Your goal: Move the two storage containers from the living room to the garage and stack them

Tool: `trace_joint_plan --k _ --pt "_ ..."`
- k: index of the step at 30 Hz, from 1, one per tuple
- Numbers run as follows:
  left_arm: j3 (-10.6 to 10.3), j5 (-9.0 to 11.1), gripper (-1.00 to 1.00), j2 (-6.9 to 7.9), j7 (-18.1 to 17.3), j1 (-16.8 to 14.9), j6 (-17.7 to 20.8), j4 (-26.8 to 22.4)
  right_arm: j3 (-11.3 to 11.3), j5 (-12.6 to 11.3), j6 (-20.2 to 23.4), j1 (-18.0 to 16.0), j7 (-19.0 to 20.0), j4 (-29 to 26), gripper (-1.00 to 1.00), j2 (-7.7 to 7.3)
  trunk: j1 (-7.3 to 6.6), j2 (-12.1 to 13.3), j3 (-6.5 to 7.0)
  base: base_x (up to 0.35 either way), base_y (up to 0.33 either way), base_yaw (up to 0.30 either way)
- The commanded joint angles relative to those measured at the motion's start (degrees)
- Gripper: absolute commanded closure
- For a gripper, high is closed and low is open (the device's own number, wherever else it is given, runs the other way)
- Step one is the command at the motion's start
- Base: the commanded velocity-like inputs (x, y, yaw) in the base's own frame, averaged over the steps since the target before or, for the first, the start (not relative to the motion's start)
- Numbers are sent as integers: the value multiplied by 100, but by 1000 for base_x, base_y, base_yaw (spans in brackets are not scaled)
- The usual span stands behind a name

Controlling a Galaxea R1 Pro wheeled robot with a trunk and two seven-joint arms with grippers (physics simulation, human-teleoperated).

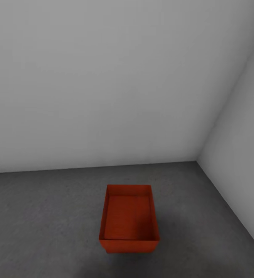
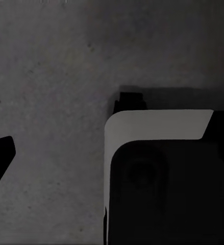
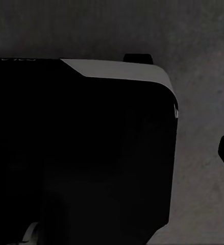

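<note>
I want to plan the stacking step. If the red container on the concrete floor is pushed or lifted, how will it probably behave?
The storage container looks empty, so it is probably light for its size. Its straight walls suggest stiff plastic that should keep its shape when lifted. It sits flat on the rough floor with a broad base, so a push would likely make it slide, not tip or roll.

The head view looks forward and steeply down from above into a corner where two plain white walls [image 1: 103, 85] meet the dark grey speckled concrete floor [image 1: 34, 224], with a red-orange rectangular open plastic bin [image 1: 129, 218] low at centre. Both wrist views face down at that same concrete floor [image 2: 50, 76] [image 3: 198, 41] from nearer, each partly blocked by the robot's dark, white-edged body [image 2: 163, 178] [image 3: 81, 153].
</note>
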Motion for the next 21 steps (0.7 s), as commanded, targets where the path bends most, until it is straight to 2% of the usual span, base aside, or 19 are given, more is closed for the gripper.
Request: trace_joint_plan --k 1,21 --pt "-9 17 -100 0 10 -1 11 -2 47 -46 -27 -5 -7 16 -100 5 0 -3 5 0 0 0" --pt "-9 14 -100 8 13 5 -40 -8 46 -46 -27 -5 -8 16 -100 6 0 -3 185 0 0 0"
